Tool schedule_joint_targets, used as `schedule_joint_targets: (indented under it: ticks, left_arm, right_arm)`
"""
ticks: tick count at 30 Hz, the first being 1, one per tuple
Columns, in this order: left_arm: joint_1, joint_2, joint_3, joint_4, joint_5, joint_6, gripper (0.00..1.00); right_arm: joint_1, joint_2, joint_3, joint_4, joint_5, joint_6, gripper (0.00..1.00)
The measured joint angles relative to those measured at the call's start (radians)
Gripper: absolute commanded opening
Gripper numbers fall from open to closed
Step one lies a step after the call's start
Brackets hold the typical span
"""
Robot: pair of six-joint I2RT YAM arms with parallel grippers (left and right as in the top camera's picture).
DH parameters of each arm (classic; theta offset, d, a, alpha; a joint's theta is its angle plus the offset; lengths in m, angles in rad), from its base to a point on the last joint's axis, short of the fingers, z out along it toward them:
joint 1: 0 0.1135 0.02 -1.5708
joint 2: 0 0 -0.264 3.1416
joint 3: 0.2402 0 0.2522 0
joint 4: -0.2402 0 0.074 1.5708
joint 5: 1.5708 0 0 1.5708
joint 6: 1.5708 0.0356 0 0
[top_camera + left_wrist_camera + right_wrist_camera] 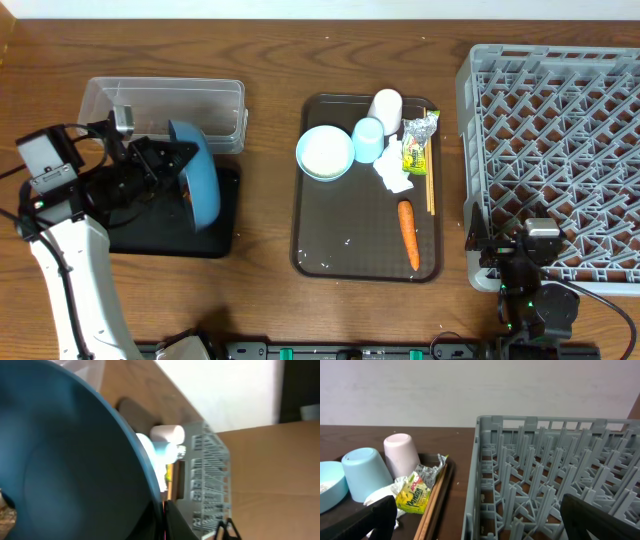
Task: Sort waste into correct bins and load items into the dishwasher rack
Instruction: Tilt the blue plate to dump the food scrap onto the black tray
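Note:
My left gripper [168,165] is shut on the rim of the dark-blue plate [197,178], holding it tilted on edge over the black tray bin [222,238]. That plate [65,460] fills about the left half of the left wrist view. The clear tub [160,105] stands just behind. On the brown serving tray [360,250] lie a carrot [408,233], tissue [393,176], snack wrapper [418,140], chopsticks [430,185], a light-blue bowl [325,152], a light-blue cup [368,140] and a white cup [387,108]. My right gripper [520,262] stands open over the grey rack's [555,140] front-left corner.
The right wrist view shows the rack wall [485,475] between the open fingers [375,517], with the wrapper [417,492], chopsticks [432,505] and both cups [402,452] to the left. A few white specks [325,263] lie on the serving tray's near end.

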Motion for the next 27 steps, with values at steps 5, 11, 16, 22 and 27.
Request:
schedule_joint_targets:
  ticks: [5,11,16,22,27]
  left_arm:
    - [0.034,0.000,0.000,-0.001,0.084,0.034,0.06]
    - [0.066,0.000,-0.019,-0.003,0.116,0.053,0.06]
    - [0.103,0.011,-0.053,-0.005,0.126,0.056,0.06]
    - [0.138,0.036,-0.060,-0.004,0.134,0.056,0.06]
    - [0.144,0.066,-0.075,0.001,0.163,0.066,0.06]
  right_arm:
    - [0.000,0.000,0.000,0.000,0.000,0.000,0.99]
    - [0.000,0.000,0.000,0.000,0.000,0.000,0.99]
    - [0.000,0.000,0.000,0.000,0.000,0.000,0.99]
    - [0.000,0.000,0.000,0.000,0.000,0.000,0.99]
    - [0.000,0.000,0.000,0.000,0.000,0.000,0.99]
